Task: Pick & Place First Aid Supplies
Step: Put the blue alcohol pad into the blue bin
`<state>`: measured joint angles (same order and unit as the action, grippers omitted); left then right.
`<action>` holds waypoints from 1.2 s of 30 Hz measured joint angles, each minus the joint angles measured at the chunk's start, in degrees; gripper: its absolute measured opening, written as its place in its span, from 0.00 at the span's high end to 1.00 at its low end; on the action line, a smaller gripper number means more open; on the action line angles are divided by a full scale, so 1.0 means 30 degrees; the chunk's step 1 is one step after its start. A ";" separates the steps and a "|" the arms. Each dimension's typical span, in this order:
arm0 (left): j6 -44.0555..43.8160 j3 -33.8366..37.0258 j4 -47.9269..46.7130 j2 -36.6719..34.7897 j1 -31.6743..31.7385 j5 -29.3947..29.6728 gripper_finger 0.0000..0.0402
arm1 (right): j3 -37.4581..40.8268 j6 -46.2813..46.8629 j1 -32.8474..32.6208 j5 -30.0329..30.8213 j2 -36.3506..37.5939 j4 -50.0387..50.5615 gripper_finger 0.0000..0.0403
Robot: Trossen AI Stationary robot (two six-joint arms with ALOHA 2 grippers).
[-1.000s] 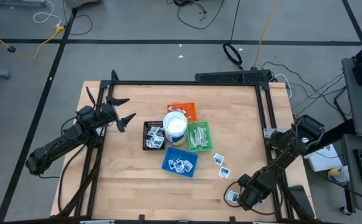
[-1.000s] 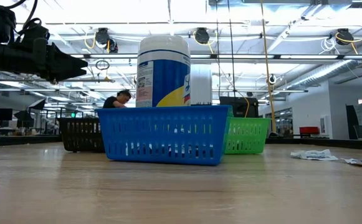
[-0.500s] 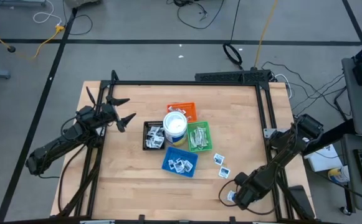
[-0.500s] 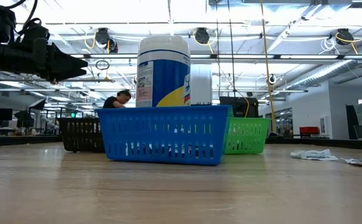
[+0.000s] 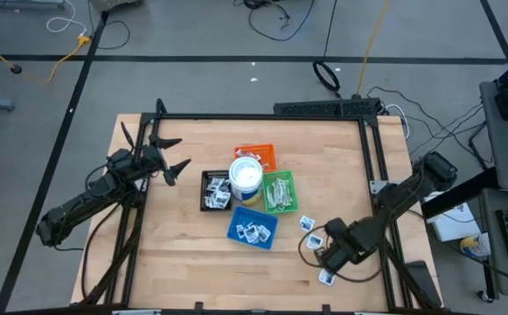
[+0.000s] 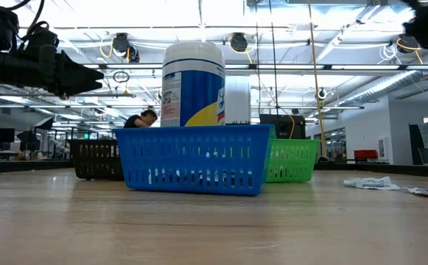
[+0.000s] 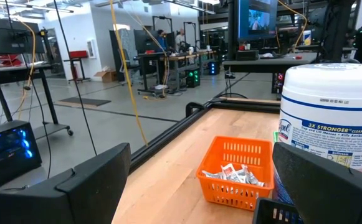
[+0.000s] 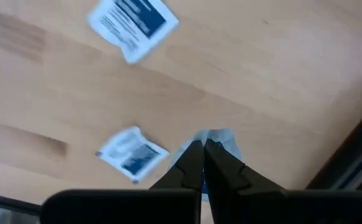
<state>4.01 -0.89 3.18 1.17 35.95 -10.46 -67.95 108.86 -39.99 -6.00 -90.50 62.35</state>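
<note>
High view: right gripper (image 5: 325, 254) hangs low over the counter (image 5: 175, 254), packets (image 5: 307, 223) just beyond it, one packet (image 5: 326, 278) behind. Left gripper (image 5: 168, 156) waits spread apart by the black tray (image 5: 206, 179).

Right wrist view: jaws clenched on a white packet (image 8: 217, 138), mostly hidden; two blue-printed packets (image 8: 131, 153) lie beside.

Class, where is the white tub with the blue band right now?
In the high view the white tub stands mid-table, ringed by the orange tray, green tray, blue tray and black tray.
</note>
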 joint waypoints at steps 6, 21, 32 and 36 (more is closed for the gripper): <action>0.0004 0.0004 0.0000 0.0000 0.0004 -0.0002 0.01 | -0.1810 -0.1115 0.1894 0.0074 -0.0926 -0.0032 1.00; 0.0004 0.0007 0.0000 0.0000 0.0006 -0.0005 0.01 | -0.9927 -0.7598 0.7181 0.0067 -0.6848 0.0518 1.00; -0.0001 0.0005 0.0000 0.0000 0.0006 -0.0002 0.01 | -1.5706 -1.0523 0.8970 0.0071 -1.0293 0.1476 1.00; -0.0001 0.0000 0.0000 0.0000 0.0006 0.0000 0.01 | -1.6063 -1.0666 0.9121 0.0542 -1.0497 0.1478 1.00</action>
<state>4.01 -0.89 3.18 1.17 35.97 -10.46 -116.14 76.86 -12.62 -4.38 -121.99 66.79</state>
